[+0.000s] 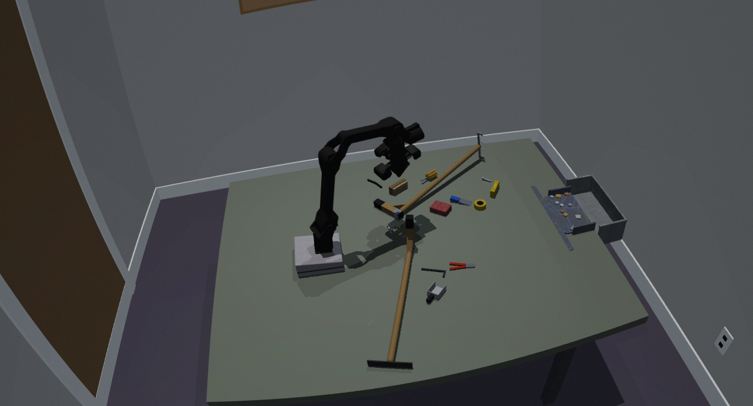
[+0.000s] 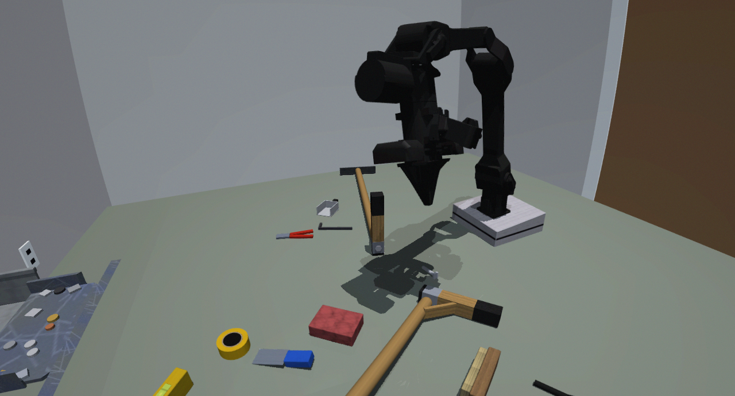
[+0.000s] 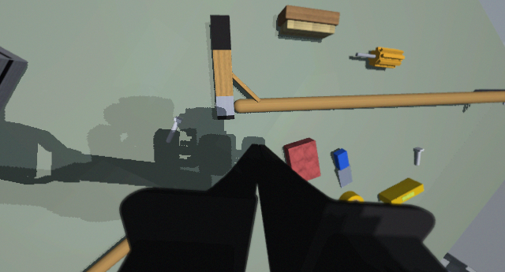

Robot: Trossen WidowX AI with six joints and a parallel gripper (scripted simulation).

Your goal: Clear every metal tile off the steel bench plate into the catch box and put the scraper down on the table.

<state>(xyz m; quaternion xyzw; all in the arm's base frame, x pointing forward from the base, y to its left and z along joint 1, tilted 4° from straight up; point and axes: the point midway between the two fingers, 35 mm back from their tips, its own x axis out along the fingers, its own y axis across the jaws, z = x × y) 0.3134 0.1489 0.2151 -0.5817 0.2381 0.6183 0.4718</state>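
My gripper is shut and empty, high above the table. The long scraper lies with its wooden shaft towards the front edge in the top view, black blade at that end and upright black-tipped grip near the table's middle. The steel bench plate carries several small grey, white, orange and yellow tiles. The catch box adjoins its far end; I see no tiles in its visible part.
A similar long tool with a toothed metal head lies towards the back. A red block, putty knife, tape roll, yellow level, screwdriver and wooden block lie around it. Red pliers, hex key and small scoop lie beside the scraper.
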